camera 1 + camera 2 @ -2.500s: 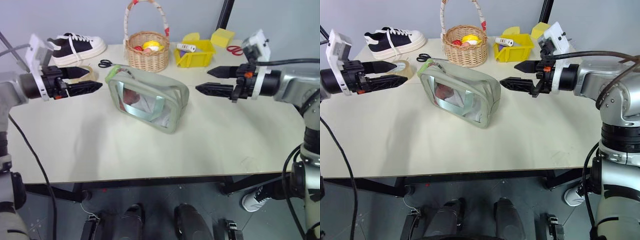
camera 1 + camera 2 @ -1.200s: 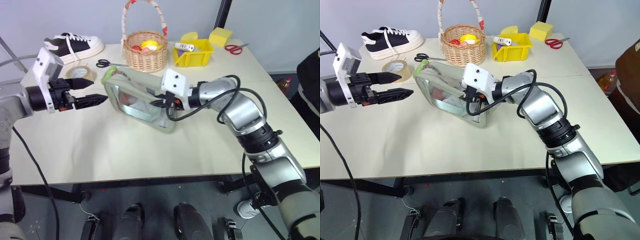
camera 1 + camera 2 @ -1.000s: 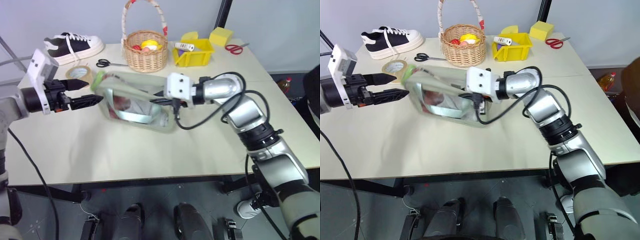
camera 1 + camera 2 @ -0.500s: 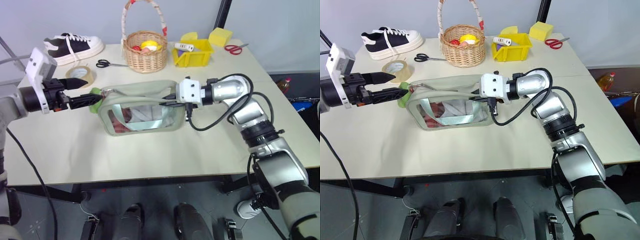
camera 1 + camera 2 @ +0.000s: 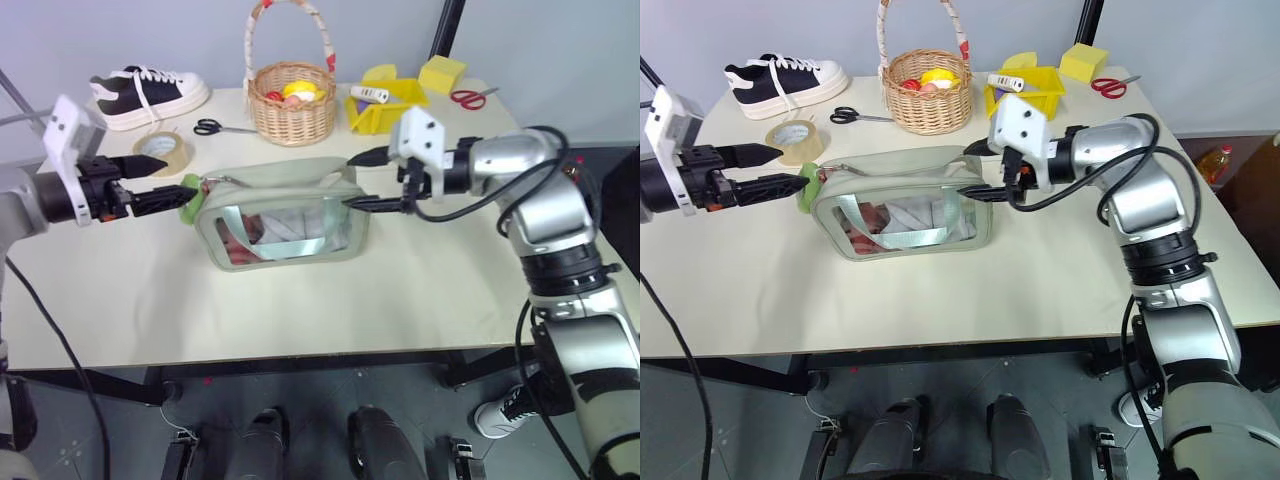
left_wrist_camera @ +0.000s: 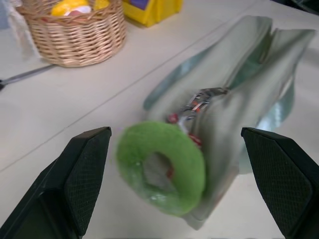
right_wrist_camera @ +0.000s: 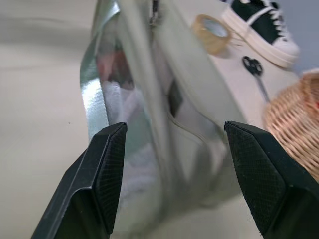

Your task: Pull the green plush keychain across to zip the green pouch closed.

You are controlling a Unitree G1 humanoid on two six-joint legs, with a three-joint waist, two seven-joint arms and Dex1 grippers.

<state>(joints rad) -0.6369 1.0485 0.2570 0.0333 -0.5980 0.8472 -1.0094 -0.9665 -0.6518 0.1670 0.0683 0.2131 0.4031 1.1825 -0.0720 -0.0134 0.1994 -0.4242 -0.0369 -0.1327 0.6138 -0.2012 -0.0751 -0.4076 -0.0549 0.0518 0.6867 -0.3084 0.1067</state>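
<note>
The green pouch (image 5: 285,215) lies lengthwise across the table's middle, its clear window facing me. The green plush keychain (image 5: 188,192), a fuzzy lime ring, hangs at its left end by the zipper. My left gripper (image 5: 172,180) is open, with the ring just ahead of its fingertips, untouched; the left wrist view shows the keychain (image 6: 162,167) between the spread fingers. My right gripper (image 5: 350,182) is open at the pouch's right end, one finger behind it and the other in front, holding nothing. In the right wrist view the pouch (image 7: 149,99) runs away between its fingers.
Along the back stand a wicker basket (image 5: 293,100), a yellow bin (image 5: 385,105), a yellow block (image 5: 443,72) and red scissors (image 5: 470,97). A black-and-white shoe (image 5: 150,90), a tape roll (image 5: 160,148) and black scissors (image 5: 210,127) lie at the back left.
My right gripper swung the pouch round so its window faces me, then opened, let go of its right end and drew back to the right. The left arm has stayed almost still.
</note>
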